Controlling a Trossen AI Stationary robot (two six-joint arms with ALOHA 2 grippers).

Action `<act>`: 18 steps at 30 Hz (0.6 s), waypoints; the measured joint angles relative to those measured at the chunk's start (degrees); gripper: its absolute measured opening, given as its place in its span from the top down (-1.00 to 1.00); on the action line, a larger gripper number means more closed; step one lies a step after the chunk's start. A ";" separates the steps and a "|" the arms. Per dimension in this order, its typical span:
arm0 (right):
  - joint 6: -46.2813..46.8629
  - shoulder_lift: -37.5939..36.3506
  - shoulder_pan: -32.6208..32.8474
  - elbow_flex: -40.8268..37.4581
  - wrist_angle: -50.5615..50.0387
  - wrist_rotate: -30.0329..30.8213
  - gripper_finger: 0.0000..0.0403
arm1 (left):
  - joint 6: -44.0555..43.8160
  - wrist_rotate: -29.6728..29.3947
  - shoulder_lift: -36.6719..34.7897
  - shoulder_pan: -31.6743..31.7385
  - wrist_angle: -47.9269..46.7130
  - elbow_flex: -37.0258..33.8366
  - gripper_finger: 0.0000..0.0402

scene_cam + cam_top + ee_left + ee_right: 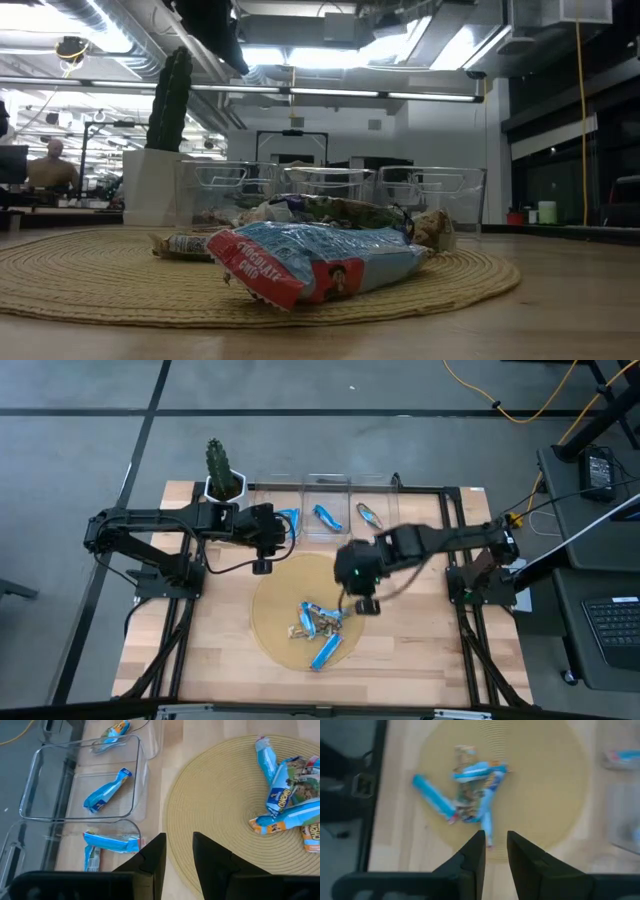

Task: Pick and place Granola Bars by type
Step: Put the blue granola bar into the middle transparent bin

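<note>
Overhead, right tool (366, 606) slightly parted, empty, above Granola Bars (318, 624).

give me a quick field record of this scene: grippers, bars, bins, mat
left gripper: empty, slightly open, at the mat's far-left edge by the bins
right gripper: empty, slightly open, above the mat just right of the pile
granola bars: pile on the mat, mixed blue and brown wrappers
bins: three clear, in a row behind the mat, two bars in the left one, one in each of the others
mat: round, woven
cactus: far-left corner
</note>
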 joint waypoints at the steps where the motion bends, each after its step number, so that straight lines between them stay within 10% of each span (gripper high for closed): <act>1: 0.00 0.00 1.00 0.00 0.00 -0.08 0.59 | 0.00 0.14 0.00 0.00 0.00 0.00 0.56; 18: -4.27 0.39 5.78 -0.07 6.30 0.09 0.59 | -0.16 0.85 0.00 0.00 0.02 0.00 0.56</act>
